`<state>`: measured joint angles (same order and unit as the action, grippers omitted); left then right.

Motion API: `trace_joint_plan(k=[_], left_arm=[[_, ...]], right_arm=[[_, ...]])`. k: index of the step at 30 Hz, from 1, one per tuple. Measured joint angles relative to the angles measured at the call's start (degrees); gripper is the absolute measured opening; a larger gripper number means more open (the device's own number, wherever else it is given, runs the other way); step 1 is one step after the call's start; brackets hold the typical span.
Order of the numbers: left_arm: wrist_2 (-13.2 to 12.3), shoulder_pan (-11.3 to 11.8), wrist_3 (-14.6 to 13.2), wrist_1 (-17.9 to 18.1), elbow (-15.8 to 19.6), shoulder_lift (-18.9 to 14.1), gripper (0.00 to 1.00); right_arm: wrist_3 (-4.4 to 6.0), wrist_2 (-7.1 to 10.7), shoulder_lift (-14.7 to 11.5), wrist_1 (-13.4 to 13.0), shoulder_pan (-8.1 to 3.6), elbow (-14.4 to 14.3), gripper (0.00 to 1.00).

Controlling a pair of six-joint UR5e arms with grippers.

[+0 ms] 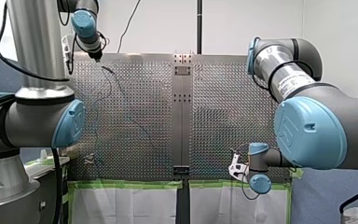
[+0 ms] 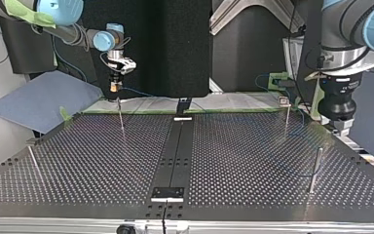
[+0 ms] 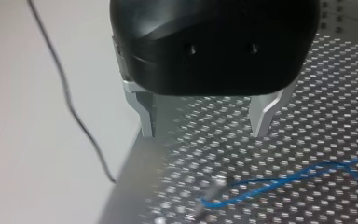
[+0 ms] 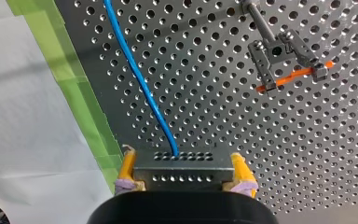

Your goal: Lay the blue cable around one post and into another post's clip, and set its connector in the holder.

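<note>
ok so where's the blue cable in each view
front view: blue cable, a thin line down the perforated table, at the view's left.
top view: short stretch beside my right gripper, far edge.
left wrist view: on the table ahead of the open fingers.
right wrist view: leaves the connector between the fingers.
shared landmark: the perforated table.

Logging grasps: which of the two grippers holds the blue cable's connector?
My right gripper: its yellow pads clamp the grey perforated connector block on the blue cable. My left gripper, metal fingers open, is empty.
</note>
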<state>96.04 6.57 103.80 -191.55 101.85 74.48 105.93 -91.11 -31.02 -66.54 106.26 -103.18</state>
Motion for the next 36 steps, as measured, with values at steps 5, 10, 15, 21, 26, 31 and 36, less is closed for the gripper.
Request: trace_joint_plan(k=[5,10,15,21,26,31,36], left_arm=[[0.05,-0.37,-0.44,-1.03,-0.05,2.28,1.00],[0.18,-0.51,-0.50,-1.17,-0.07,2.66,1.00],[0.40,-0.73,-0.53,-1.26,-0.06,2.62,1.00],[1.41,-1.15,-0.53,-1.29,-0.06,2.63,1.00],[1.56,-1.40,-0.45,-1.29,-0.05,2.63,1.00],[1.63,-1.55,-0.29,-1.29,-0.03,2.61,1.00],[1.64,-1.61,-0.20,-1.29,-0.01,2.60,1.00]], right_arm=[[0.00,-0.03,0.01,0.00,0.03,0.00,0.00],[0.04,-0.04,0.02,0.00,0.04,-0.01,0.00],[0.08,-0.04,0.01,0.01,0.05,0.01,0.00],[0.05,-0.10,0.00,0.01,0.05,0.02,0.00],[0.00,-0.12,0.01,0.18,0.05,0.02,0.00],[-0.01,-0.13,-0.02,0.21,0.04,-0.01,0.00],[-0.01,-0.12,-0.02,0.23,0.04,0.00,0.00]])
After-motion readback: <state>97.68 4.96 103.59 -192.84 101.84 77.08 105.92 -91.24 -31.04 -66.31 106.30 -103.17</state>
